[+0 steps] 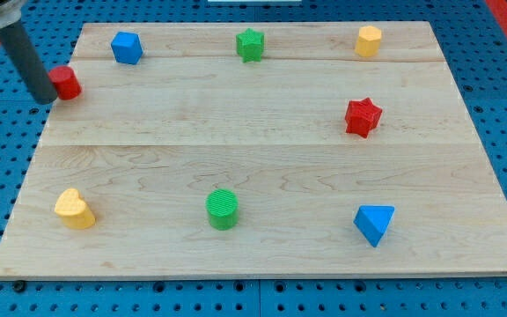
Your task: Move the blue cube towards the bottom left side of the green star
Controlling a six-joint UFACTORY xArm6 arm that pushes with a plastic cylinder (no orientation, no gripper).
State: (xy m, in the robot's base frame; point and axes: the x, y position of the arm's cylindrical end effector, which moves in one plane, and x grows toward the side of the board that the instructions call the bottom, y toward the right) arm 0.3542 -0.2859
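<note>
The blue cube (126, 47) sits near the board's top left corner. The green star (250, 44) lies at the top middle, well to the cube's right. My tip (45, 97) is at the board's left edge, touching the left side of a red cylinder (66, 82). The tip is below and left of the blue cube, apart from it.
A yellow hexagonal block (369, 40) is at the top right. A red star (363, 117) is at the right. A yellow heart (75, 210), a green cylinder (223, 210) and a blue triangle (375, 223) lie along the bottom. The wooden board (262, 167) rests on a blue pegboard.
</note>
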